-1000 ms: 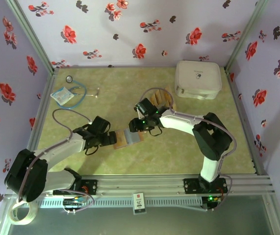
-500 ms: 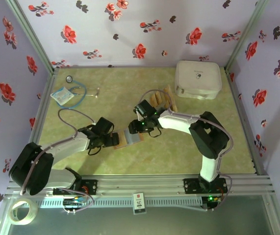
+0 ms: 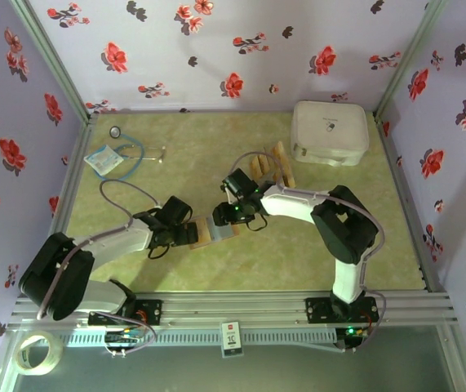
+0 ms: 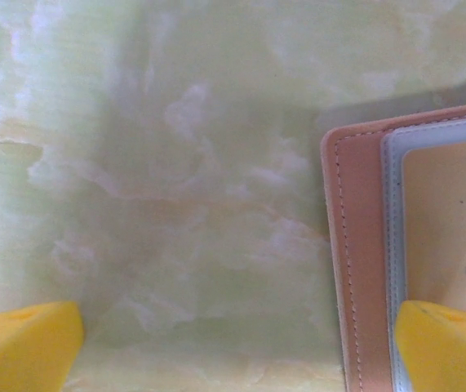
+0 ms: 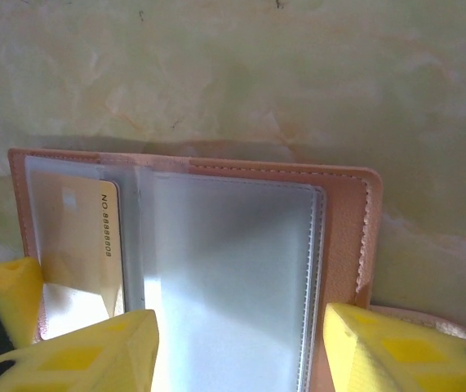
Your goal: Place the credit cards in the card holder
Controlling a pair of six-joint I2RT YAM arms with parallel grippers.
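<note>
Well, tabletop: green and marbled. Nothing lying on it has shifted over the last second; only the arms have moved.
White case: sits in the far right corner, well apart from the work, and plays no part in the task.
Left gripper: it has edged slightly right and now sits at the left edge of the card holder. In its wrist view the jaws are spread as wide as they go. One yellow fingertip overlaps the holder's edge and the other is over bare tabletop; nothing is held.
Right gripper: it has eased slightly left and hangs over the holder's right part. Its jaws stand about half apart, one on either side of a clear sleeve. I cannot tell whether they pinch anything.
Card holder: lies open mid-tabletop between the two grippers, in the same place as a second ago.
Wooden rack: a small tan slatted object just beyond the right gripper, toward the white case, unmoved.
Gold card: already seated in the pocket beside the clear sleeve.
Meaning: in my judgement the left arm is closing in to steady the holder. One card is in, so the task looks to be at an early stage.
</note>
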